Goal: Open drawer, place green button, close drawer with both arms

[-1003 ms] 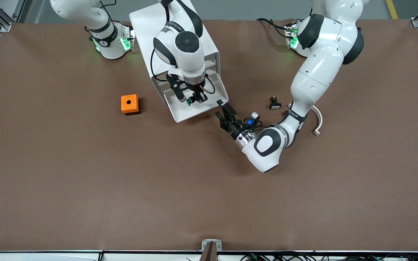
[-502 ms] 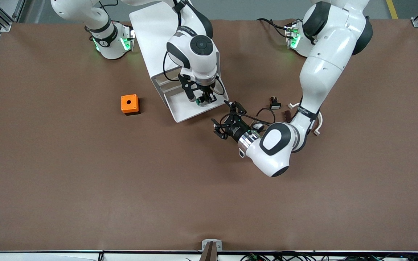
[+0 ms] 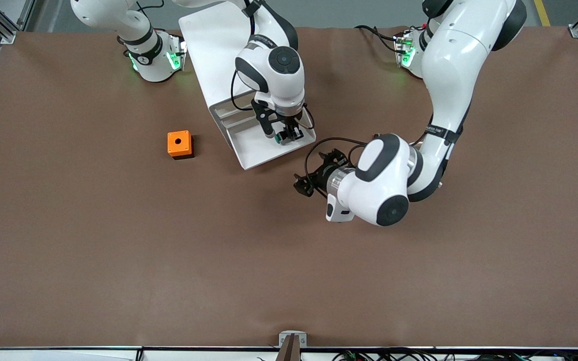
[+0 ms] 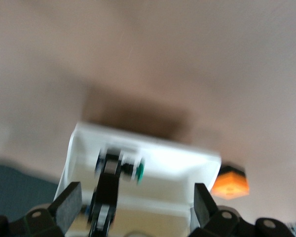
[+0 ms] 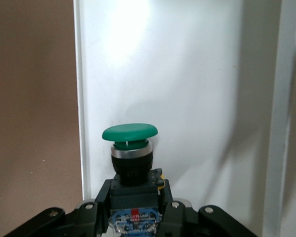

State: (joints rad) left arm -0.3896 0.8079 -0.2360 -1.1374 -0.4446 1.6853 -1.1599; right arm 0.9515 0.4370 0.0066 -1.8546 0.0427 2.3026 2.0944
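The white drawer (image 3: 250, 150) stands pulled out of its white cabinet (image 3: 213, 45) toward the front camera. My right gripper (image 3: 287, 136) hangs over the open drawer, shut on the button (image 5: 129, 132), whose green cap points sideways over the white drawer floor (image 5: 187, 74). My left gripper (image 3: 314, 173) is open and holds nothing, raised over the table just off the drawer's corner at the left arm's end. In the left wrist view the drawer (image 4: 187, 165) and the held button (image 4: 138, 170) show between its open fingers (image 4: 69, 203).
An orange box with a hole (image 3: 179, 144) sits on the brown table beside the drawer, toward the right arm's end; the left wrist view shows the orange box (image 4: 230, 181) too. The left arm's elbow (image 3: 384, 185) bulks over the table near the drawer.
The left gripper drew back from the drawer's front corner and the arm swung its elbow round. The right gripper carried the button a little toward the left arm's end over the drawer.
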